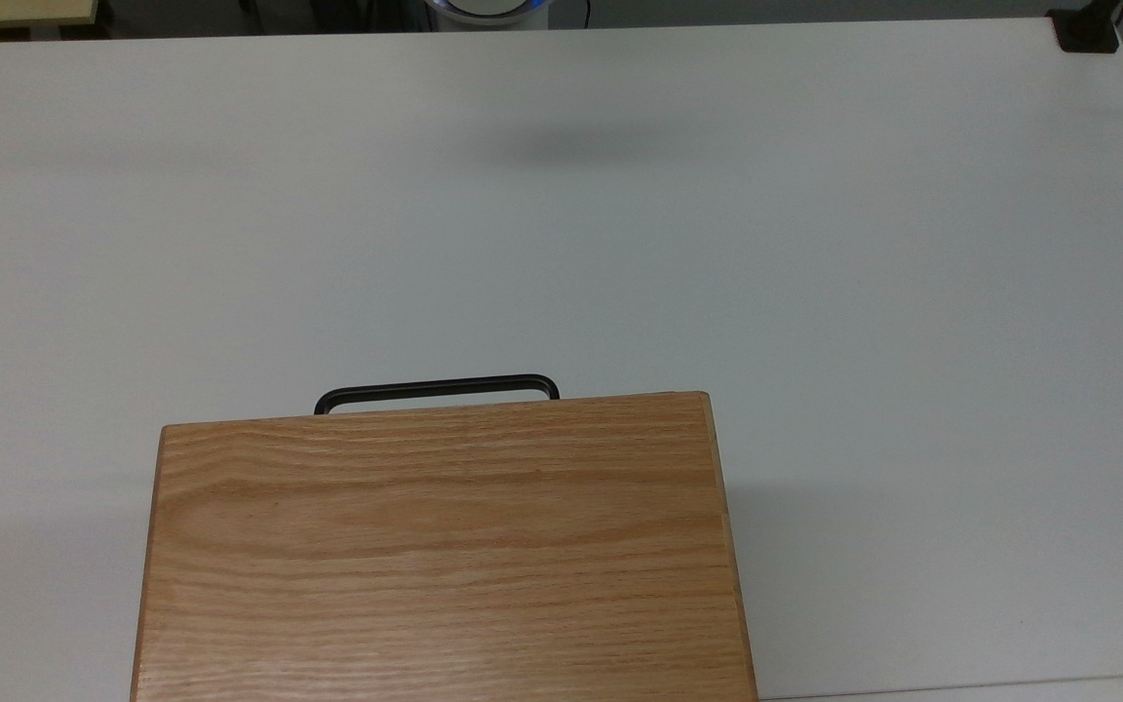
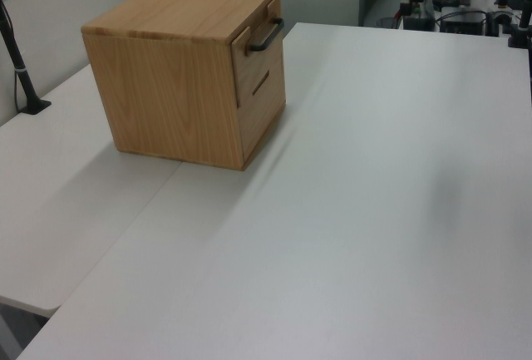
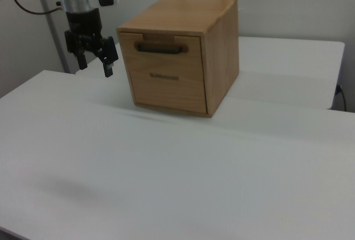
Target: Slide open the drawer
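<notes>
1. Oak cabinet stands on the white worktop. In the top view it sits against the worktop's near edge, a little toward the top view's left of centre.
2. The drawer is the upper front panel, pushed home and flush with the cabinet face. A second panel with a small recessed pull lies below it.
3. The black bar handle runs across the drawer front just under the cabinet top and stands clear of the panel. In the left view it juts from the face.
4. The gripper hangs in the air beside the cabinet on the right view's left, well above handle height but apart from the drawer front. Its fingers point down with a gap between them and nothing held.
5. Handling, as judged: the panel is stiff wood and the handle rigid metal, so neither should flex. The bar looks smooth, so a loose pinch may slip along it.
6. Best hold, as judged: close across the middle of the bar, so the pull runs straight and the tray does not rack.
7. Risk, as judged: the cabinet appears to rest loose on a smooth worktop. A stiff drawer could drag the whole box rather than slide out.
8. Task not yet begun; no contact.
</notes>
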{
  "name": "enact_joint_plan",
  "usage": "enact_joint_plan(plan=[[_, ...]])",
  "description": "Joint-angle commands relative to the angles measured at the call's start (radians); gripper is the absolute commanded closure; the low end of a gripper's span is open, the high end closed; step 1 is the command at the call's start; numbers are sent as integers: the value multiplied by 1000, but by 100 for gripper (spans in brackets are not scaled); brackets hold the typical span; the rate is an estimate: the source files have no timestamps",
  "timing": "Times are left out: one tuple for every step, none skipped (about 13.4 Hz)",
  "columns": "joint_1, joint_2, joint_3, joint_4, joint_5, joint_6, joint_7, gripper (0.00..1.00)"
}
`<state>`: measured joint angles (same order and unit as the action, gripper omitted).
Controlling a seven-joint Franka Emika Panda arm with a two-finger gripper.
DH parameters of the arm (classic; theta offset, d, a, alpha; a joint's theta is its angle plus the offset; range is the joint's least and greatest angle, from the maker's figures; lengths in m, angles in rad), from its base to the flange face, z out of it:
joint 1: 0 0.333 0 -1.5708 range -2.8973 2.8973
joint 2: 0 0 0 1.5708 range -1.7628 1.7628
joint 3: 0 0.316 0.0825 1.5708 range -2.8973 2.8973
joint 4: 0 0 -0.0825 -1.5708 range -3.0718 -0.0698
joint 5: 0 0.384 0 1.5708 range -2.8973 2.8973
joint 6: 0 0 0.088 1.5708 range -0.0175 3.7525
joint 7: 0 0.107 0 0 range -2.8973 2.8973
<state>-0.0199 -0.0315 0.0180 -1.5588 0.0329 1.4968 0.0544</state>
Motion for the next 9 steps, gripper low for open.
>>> enact_joint_plan(plan=[[5, -9, -4, -12, 22, 2, -8, 0], [5, -8, -4, -12, 22, 3, -8, 0], [5, -8, -4, -14, 22, 2, -7, 0], [5, -10, -4, -14, 22, 2, -7, 0], [5, -10, -4, -12, 22, 2, -7, 0], [5, -8, -6, -10, 21, 3, -13, 0], [5, -8, -10, -9, 21, 7, -19, 0], [6, -8, -15, -9, 21, 13, -22, 0], [8, -8, -15, -9, 22, 22, -22, 0]])
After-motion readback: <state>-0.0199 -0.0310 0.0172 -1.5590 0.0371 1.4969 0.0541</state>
